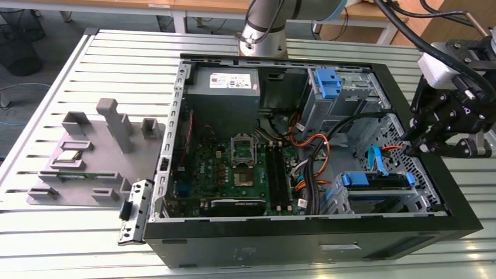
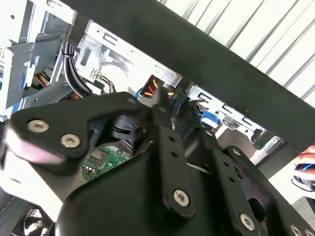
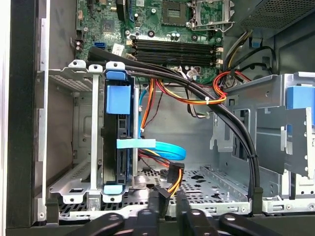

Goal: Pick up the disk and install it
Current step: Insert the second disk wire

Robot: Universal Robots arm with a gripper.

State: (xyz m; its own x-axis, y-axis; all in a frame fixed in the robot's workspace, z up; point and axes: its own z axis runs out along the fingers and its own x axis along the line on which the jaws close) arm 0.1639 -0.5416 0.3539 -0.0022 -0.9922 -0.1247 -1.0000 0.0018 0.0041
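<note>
A slatted metal tabletop carries the work. At the exterior view's left stands a grey fixture block; in the middle lies an open computer case with its motherboard exposed and a grey power-supply box at the back. Toward the right, the disk with blue rails sits in the lower drive cage, so installation looks largely done, though full seating cannot be confirmed. The gripper hovers above the case's right wall, its fingers close together and holding a black cable connector. Bundled cables cross beside the cage.
</note>
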